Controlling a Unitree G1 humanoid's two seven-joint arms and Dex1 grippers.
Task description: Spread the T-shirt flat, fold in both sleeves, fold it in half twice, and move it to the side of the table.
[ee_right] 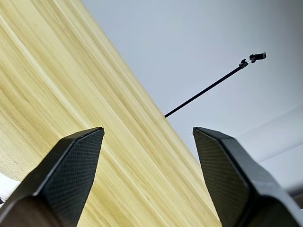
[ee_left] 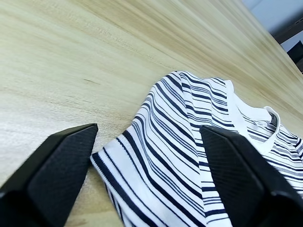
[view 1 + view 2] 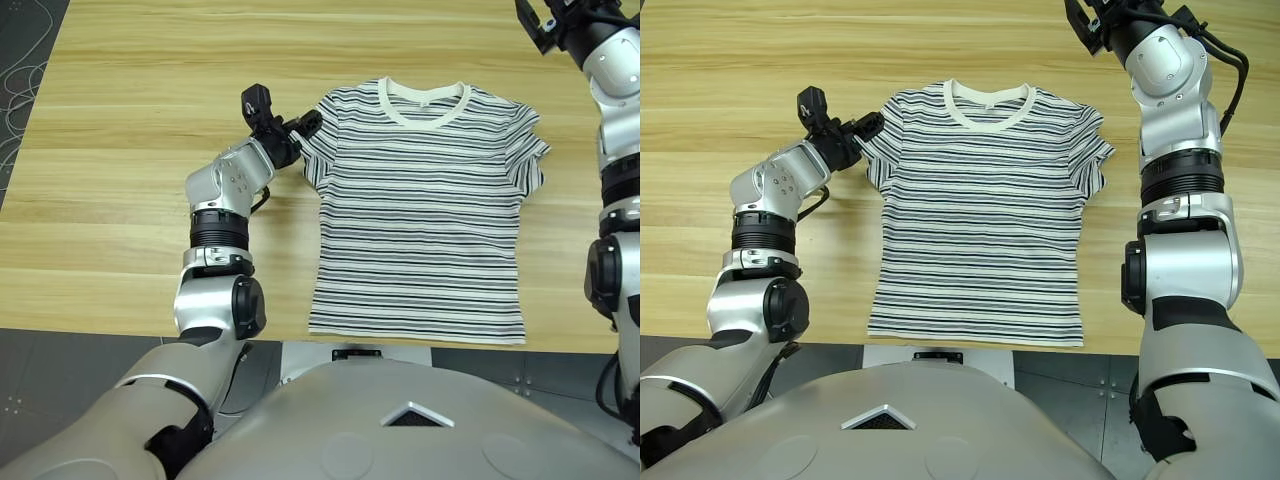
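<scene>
Since the T-shirt [image 3: 420, 210] already lies spread on the wooden table [image 3: 130, 150], the sleeve folds look like the step in hand. From the left eye view its long axis runs straight away from the robot, with the collar [image 3: 425, 100] at the far end and the hem [image 3: 415, 330] along the near table edge. The left gripper [image 3: 285, 110] sits low at the left sleeve [image 3: 318, 150], its fingers spread, one over the bare wood and the other at the sleeve's outer edge.

In the right eye view, the right gripper [image 3: 1090, 20] is held high beyond the far right corner of the shirt, well apart from the right sleeve [image 3: 1092, 150]. The left arm is clearly the nearer one to the cloth.

In the left wrist view, the left sleeve's striped cuff lies between the parted fingers [image 2: 57, 165], and the shirt body extends away from them. A pinch here would likely need the jaws to drop a little and close across the cuff.

In the right wrist view, the right gripper's fingers [image 1: 66, 170] stand wide apart with nothing between them, above bare table with a pale wall behind.
</scene>
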